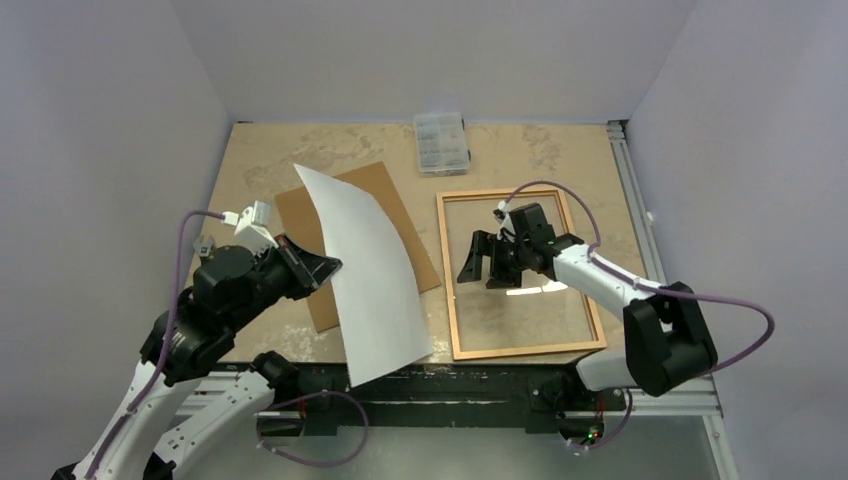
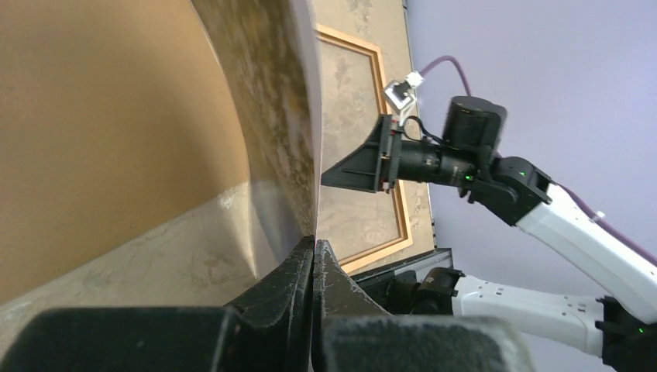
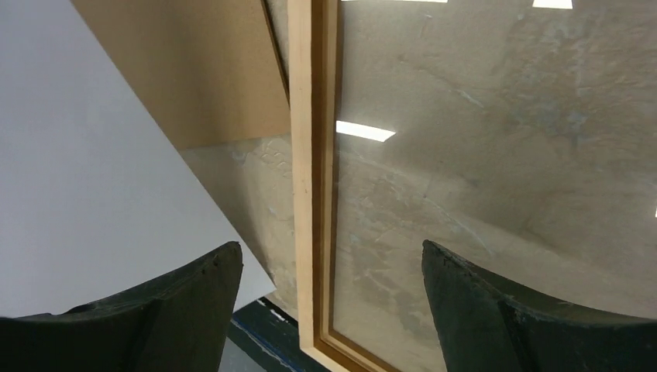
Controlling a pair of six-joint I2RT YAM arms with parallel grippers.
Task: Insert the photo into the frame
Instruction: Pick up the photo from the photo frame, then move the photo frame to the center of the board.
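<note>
Clamped together on the left edge of the photo (image 1: 372, 285), the jaws of the left gripper (image 1: 318, 268) hold the sheet lifted off the table (image 1: 258, 152). In the left wrist view the two dark fingers (image 2: 298, 283) meet with the print's edge pinched between them, and the glossy mottled face (image 2: 277, 116) curves up and away from them. From above, the photo shows its white back, bowed, reaching from above the brown backing board (image 1: 395, 195) down past the table's near edge. Its near right corner sits just beside the near left corner of the frame (image 1: 446, 285), though it is not inside the rails.

Spread wide apart and gripping nothing, the jaws of the right gripper (image 1: 488, 265) hang over the left half of the frame's clear pane. They do not touch the glass. In the right wrist view the frame's left rail (image 3: 306, 155) runs between the two fingertips, with the white sheet (image 3: 93, 178) off to the left and the backing board (image 3: 194, 70) beyond it. The frame lies flat on the table's right side, and a small clear compartment box (image 1: 441, 143) stands at the far edge.
</note>
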